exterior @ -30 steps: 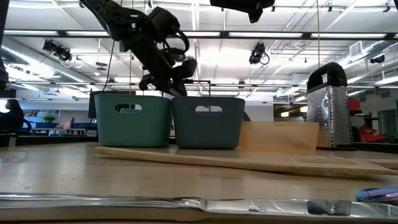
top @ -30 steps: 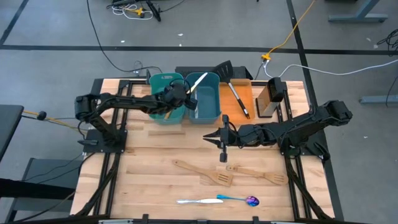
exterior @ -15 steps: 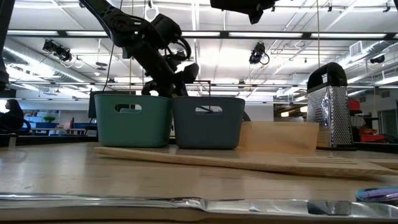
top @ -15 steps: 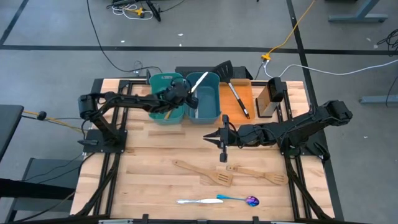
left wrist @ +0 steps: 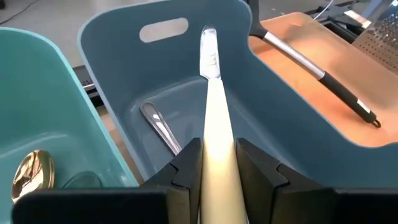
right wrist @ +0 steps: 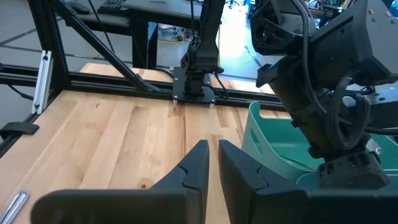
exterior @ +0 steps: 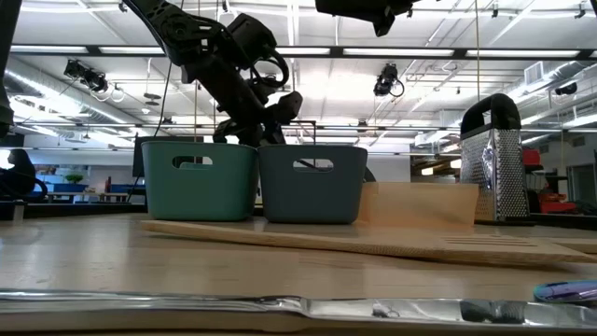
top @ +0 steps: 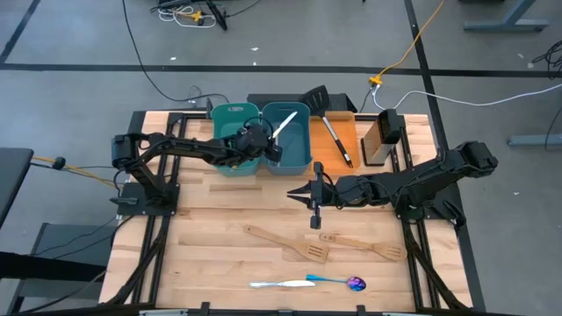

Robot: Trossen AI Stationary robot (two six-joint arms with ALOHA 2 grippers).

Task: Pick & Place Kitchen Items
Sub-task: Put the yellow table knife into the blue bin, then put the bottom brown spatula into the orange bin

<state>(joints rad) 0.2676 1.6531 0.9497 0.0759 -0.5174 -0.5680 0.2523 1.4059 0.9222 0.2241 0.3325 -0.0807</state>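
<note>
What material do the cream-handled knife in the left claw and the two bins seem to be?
Cream-handled knife: matte cream handle, probably plastic; shiny reflective blade, likely steel. The green-teal bin and blue-grey bin: smooth, evenly coloured walls with moulded handle slots, apparently plastic.

We see a grey floor [top: 79,35] crossed by black cables [top: 145,66] and a yellow cord [top: 413,44]; across the bench [exterior: 112,261], bright ceiling strip lights [exterior: 308,51] shine.

A cream-handled knife [left wrist: 213,112] points blade-first across the blue bin [left wrist: 124,68], where a silver utensil [left wrist: 159,127] lies. A gold spoon [left wrist: 32,173] lies in the teal bin beside it. Well in front of the bin lie two wooden spatulas [top: 285,243], a silver knife [top: 281,283] and a purple spoon [top: 342,281].
</note>
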